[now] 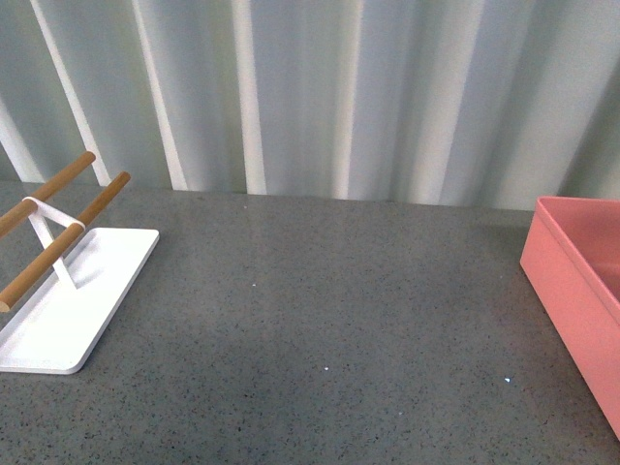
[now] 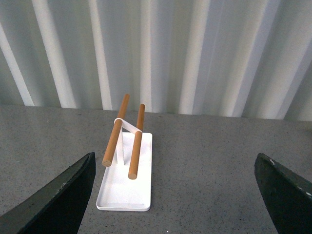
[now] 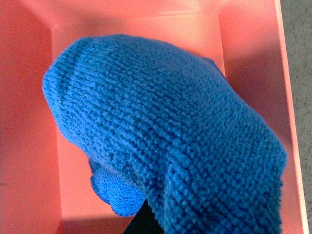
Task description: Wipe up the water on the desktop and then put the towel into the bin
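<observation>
At three o'clock on the wide, speckled dark-grey stone-like desktop, the salmon-pink rectangular plastic bin looks otherwise empty. Over its mouth bunches the fluffy royal-blue microfibre towel, light, limp, best pinched at a fold. Cloth smothers the right claw, so I cannot tell its grip; the left claw gapes, empty.

- desktop: matt, stone-like, dark grey with fine light speckles.
- towel: fluffy, looped blue microfibre cloth.
- bin: smooth salmon-pink plastic.
- tray, left: smooth, matt white; its rods are bare wood.
- far wall: ribbed, pale, faintly glossy.
</observation>
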You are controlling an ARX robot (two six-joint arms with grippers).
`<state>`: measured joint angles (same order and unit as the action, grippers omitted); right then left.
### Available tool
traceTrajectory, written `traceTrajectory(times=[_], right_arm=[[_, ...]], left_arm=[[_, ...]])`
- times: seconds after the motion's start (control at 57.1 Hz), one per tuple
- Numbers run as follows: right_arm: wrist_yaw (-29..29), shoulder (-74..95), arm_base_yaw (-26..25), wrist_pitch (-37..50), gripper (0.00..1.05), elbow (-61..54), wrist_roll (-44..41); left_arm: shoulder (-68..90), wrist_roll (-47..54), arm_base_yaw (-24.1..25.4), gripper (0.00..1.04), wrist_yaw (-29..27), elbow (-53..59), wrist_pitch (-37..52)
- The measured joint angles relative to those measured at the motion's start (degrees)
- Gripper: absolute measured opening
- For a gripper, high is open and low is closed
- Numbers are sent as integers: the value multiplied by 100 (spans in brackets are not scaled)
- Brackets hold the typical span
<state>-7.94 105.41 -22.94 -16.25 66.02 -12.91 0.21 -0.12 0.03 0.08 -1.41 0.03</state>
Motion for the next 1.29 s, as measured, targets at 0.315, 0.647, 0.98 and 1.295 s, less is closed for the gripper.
traceTrajectory(times=[0.315, 0.647, 0.98, 1.295], right_arm=[[179, 153, -35, -208, 3, -262, -22], [76, 227, -52, -144, 23, -514, -33], [-116, -74, 22, -413, 78, -44, 136], [-249, -87, -44, -450, 98, -125, 131]], left_arm=[[0, 0, 0, 98, 0, 0, 0], [0, 0, 0, 98, 0, 0, 0], [0, 0, 0, 98, 0, 0, 0], [0, 0, 0, 98, 0, 0, 0]])
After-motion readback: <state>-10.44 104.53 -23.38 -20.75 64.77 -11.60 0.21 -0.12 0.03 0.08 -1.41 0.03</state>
